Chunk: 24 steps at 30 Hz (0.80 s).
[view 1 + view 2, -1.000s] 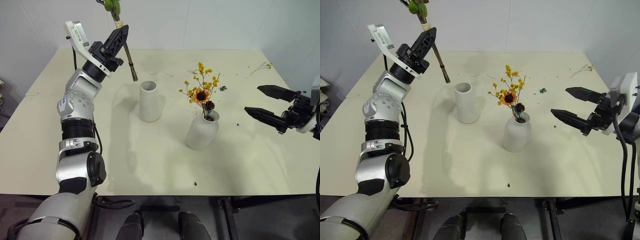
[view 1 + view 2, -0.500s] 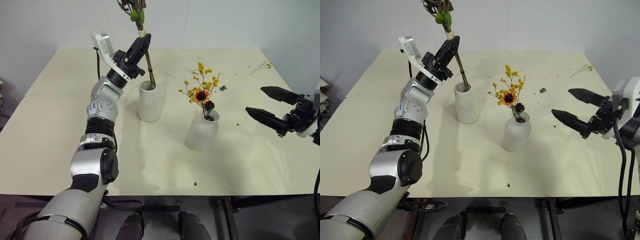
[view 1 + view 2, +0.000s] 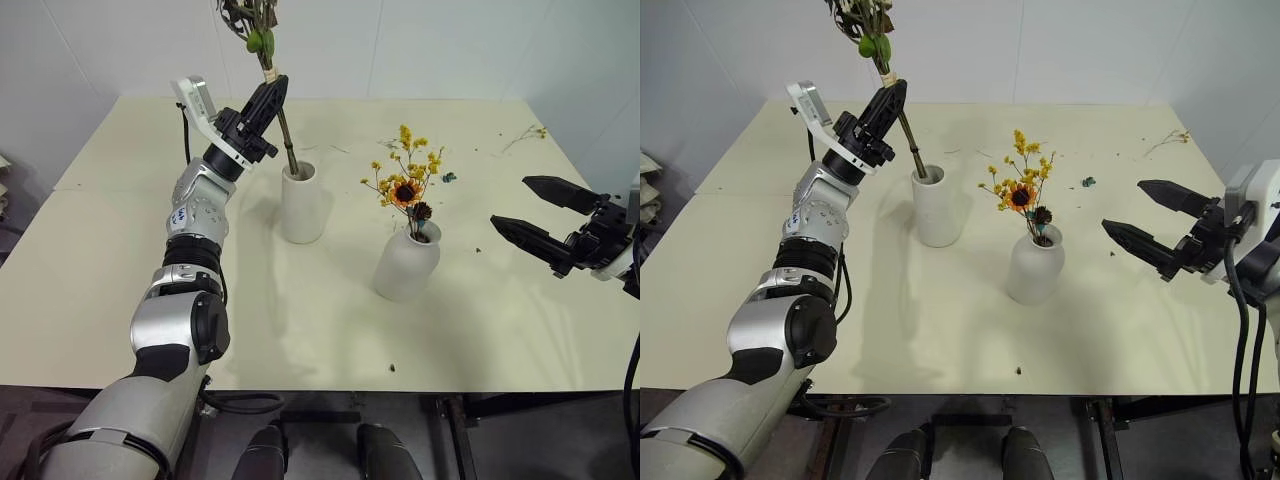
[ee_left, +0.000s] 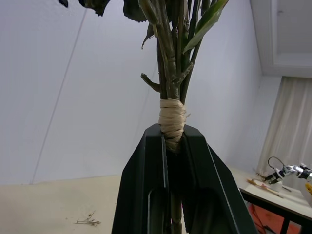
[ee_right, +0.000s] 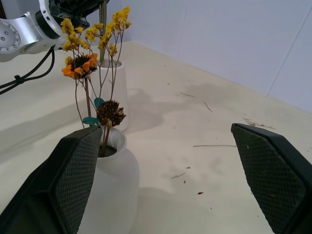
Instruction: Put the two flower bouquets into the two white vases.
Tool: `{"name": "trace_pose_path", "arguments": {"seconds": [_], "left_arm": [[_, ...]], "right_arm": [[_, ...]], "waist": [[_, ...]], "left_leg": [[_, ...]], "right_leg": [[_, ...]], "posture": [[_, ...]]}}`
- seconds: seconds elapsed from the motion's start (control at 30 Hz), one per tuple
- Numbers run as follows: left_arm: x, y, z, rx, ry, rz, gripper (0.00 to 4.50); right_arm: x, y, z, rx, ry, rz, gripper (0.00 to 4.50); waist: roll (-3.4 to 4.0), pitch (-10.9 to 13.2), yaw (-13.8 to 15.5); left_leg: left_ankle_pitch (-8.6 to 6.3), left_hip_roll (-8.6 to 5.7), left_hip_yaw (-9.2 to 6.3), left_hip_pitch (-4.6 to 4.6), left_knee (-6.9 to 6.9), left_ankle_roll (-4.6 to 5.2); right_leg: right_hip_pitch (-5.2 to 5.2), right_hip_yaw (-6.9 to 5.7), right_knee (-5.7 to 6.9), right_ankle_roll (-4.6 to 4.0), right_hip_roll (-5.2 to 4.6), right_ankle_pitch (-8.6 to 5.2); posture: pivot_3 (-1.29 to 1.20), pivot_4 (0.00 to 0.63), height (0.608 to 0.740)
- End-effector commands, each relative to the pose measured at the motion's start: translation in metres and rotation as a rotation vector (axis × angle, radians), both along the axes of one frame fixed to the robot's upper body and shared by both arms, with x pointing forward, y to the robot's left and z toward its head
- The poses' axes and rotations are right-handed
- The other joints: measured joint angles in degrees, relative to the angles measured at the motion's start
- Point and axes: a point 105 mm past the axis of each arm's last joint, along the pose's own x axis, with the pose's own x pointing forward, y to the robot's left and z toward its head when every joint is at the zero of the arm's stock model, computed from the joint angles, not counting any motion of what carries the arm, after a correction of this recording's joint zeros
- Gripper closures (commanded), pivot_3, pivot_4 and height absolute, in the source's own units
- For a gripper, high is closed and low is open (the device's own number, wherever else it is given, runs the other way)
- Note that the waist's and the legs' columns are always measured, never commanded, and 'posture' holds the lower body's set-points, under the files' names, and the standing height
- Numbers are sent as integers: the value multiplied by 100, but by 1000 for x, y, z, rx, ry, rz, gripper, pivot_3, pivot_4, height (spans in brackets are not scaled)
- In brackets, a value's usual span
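My left gripper is shut on the stems of the larger flower bouquet, just below its twine wrap. The bunch stands nearly upright, with its stem ends inside the mouth of the straight white vase. Its blooms run off the top of the picture. Further right, the rounded white vase holds the small yellow bouquet with an orange sunflower. My right gripper hangs open to the right of that vase, apart from it, with nothing between its fingers.
The cream table is backed by white walls at the rear and right. Loose twigs lie at the far right corner, and a small teal scrap behind the rounded vase. A tiny plant bit sits near the front edge.
My left gripper carried the bouquet to the right and down: its stem ends hung left of the straight vase before and now sit inside its mouth. The right gripper stayed put.
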Motion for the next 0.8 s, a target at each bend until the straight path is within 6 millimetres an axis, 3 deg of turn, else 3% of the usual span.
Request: {"name": "trace_pose_path", "arguments": {"seconds": [0.03,0.27,0.43,0.8], "left_arm": [[-3,0,17,21,-69,25,4449],[-1,-15,3,33,-59,7,4449],[-3,-18,-16,140,-94,31,4449],[-10,-5,-43,304,-108,23,939]], "right_arm": [[-6,2,10,13,-48,5,0],[-7,3,8,23,-52,-1,0],[-9,4,7,30,-56,-4,0],[-10,5,6,41,-60,-9,0]], "waist": [[0,0,2],[0,0,2],[0,0,-15],[0,0,-16]], "left_leg": [[0,0,0,0,0,0],[0,0,0,0,0,0],[0,0,1,0,-1,0],[1,0,0,0,-1,1]], "right_leg": [[0,0,0,0,0,0],[0,0,1,0,0,0],[-1,0,0,0,0,0],[0,0,2,0,1,0]], "posture": [[0,150,740],[0,150,740],[0,150,740],[0,150,740]]}}
